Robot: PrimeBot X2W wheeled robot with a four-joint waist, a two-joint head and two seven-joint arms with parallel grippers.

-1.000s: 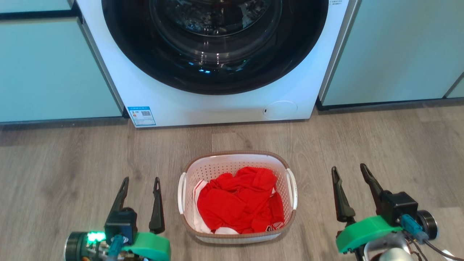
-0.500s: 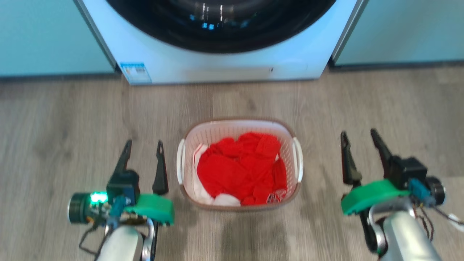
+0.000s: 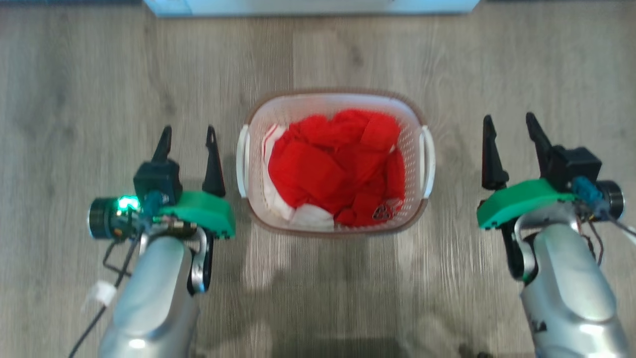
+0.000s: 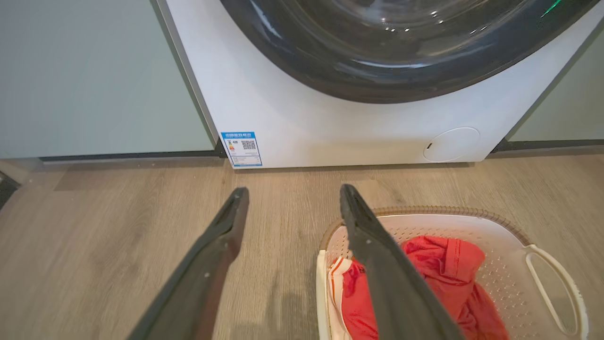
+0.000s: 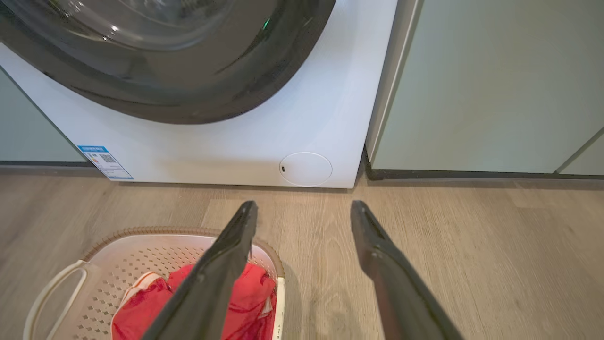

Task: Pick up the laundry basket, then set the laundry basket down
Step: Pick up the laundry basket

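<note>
Well above the floor, the left claw (image 3: 189, 130) hovers with its two dark fingers (image 3: 213, 169) spread apart and nothing between them. Its inner finger sits just beside, but clear of, the left handle (image 3: 242, 159) of the laundry basket (image 3: 334, 92). Across on the other side, the right claw (image 3: 509, 119) is spread wide too and empty, with a strip of bare floor (image 3: 457, 164) between it and the right handle (image 3: 428, 159). Between the two claws the basket, white and perforated with a brown rim, sits flat on the wood-grain boards. Red clothes (image 3: 338, 164) are heaped inside, with some white cloth (image 3: 313, 219) at the near edge. Beyond it stands a white washing machine (image 4: 330, 132) with a dark round door (image 4: 401, 71), flanked by pale green cabinets (image 5: 472, 94).
</note>
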